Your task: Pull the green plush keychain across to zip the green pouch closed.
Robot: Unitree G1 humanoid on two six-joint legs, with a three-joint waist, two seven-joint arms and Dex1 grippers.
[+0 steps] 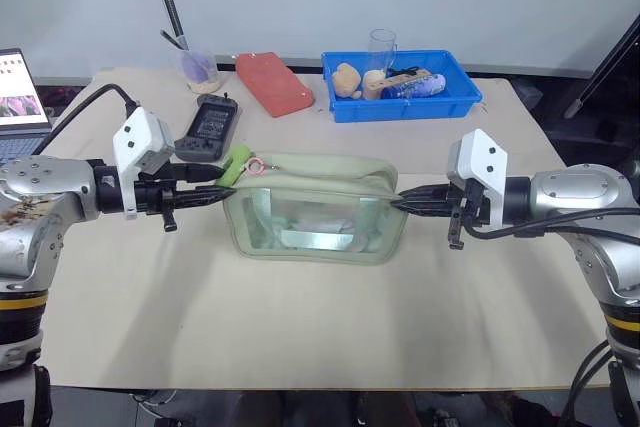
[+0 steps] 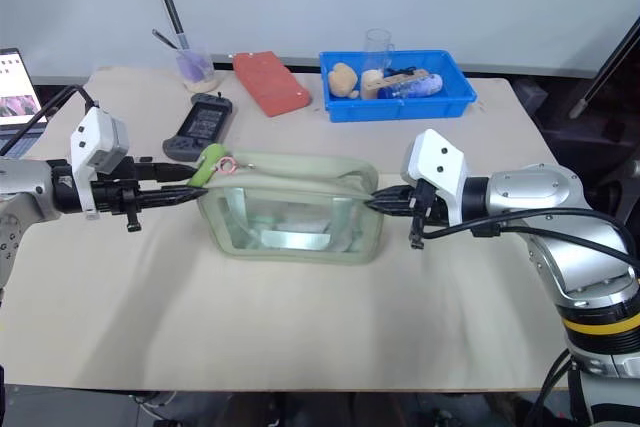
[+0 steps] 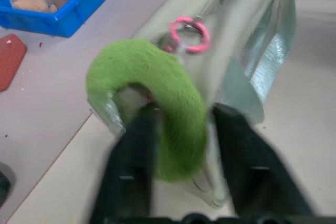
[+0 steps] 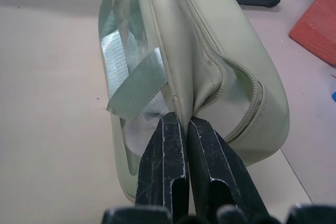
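The green pouch point(image 1: 315, 217) lies lengthwise in the middle of the table, its clear side window facing me. The green plush keychain point(image 1: 235, 165) hangs on a pink ring point(image 3: 189, 34) at the pouch's left end. My left gripper point(image 1: 213, 194) reaches in from the left. In the left wrist view its fingers point(image 3: 131, 166) stand on either side of the curved plush point(image 3: 157, 93), closing on its lower end. My right gripper point(image 1: 398, 204) comes in from the right and is shut on the fabric at the pouch's right end point(image 4: 210, 51).
At the back stands a blue bin point(image 1: 400, 87) with small toys and a clear cup. A red flat case point(image 1: 273, 83), a black handheld device point(image 1: 210, 125) and a plastic cup point(image 1: 198, 67) lie behind the pouch. A laptop point(image 1: 20, 87) sits at the far left.
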